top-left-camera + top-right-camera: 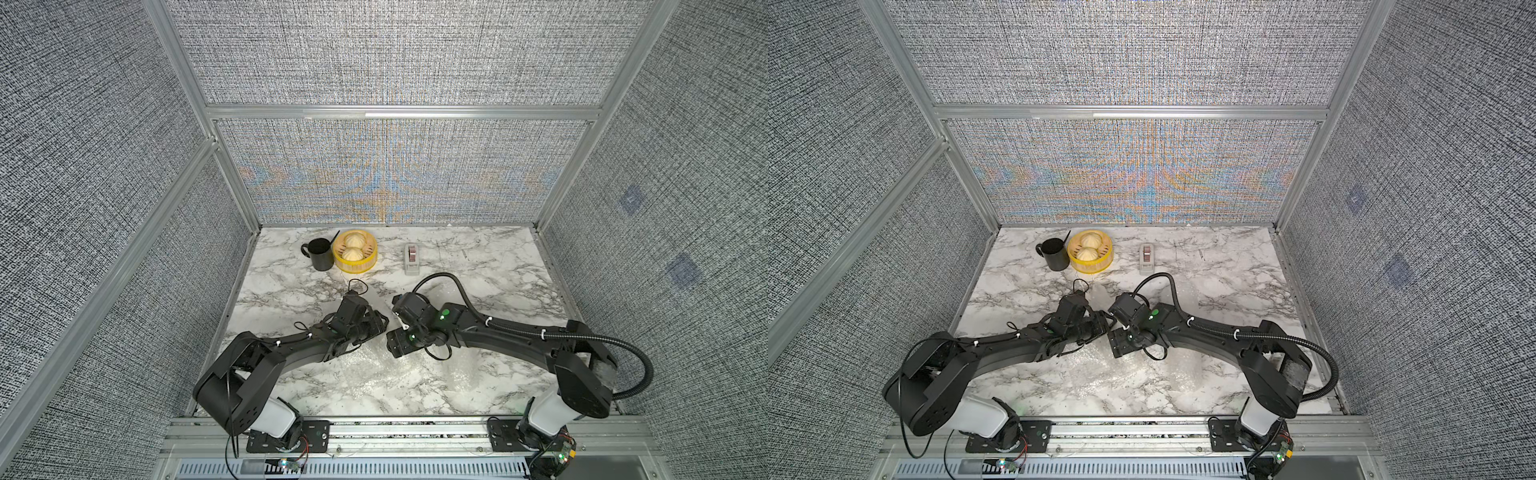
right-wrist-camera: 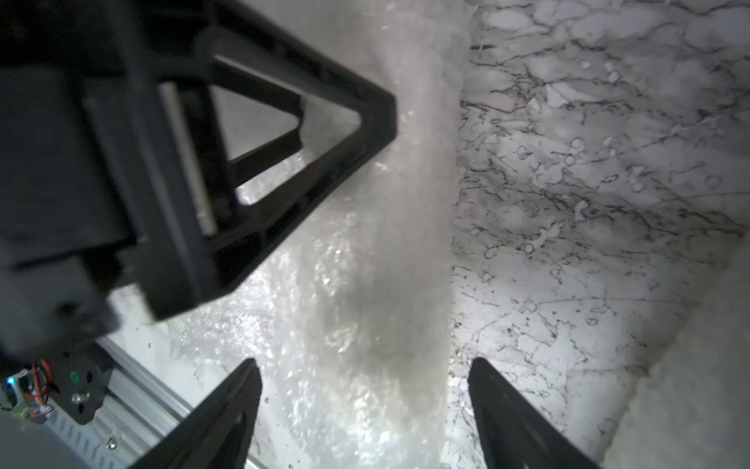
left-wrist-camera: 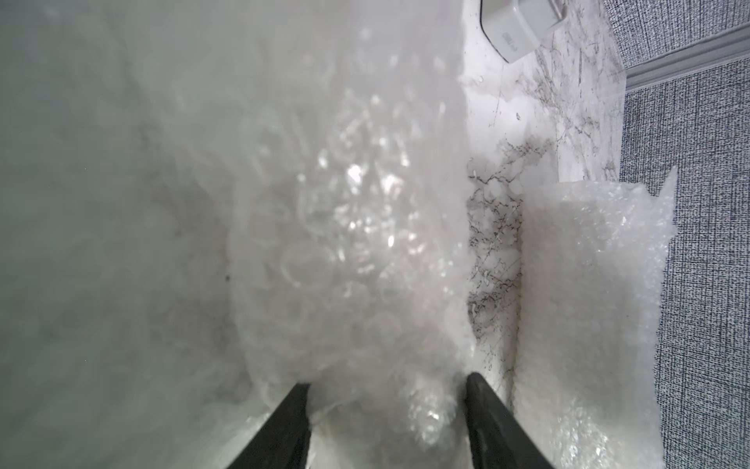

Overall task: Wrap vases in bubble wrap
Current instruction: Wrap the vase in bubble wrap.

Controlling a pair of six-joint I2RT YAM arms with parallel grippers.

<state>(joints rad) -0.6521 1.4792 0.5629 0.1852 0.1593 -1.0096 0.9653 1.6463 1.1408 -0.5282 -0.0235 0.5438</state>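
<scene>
Your left hand [image 3: 387,381] pinches the clear, shiny bubble wrap [image 3: 349,227], rolled into a fat bundle between its fingers. No white ribbed vase shows; it is presumably inside. Your right hand [image 2: 364,360] is spread astride that roll, not gripping. With one grip only, the wrap may unroll onto the marbled table [image 2: 588,203].

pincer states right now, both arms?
Left pincer: closed on the bubble wrap roll.
Right pincer: open, holding nothing.
</scene>
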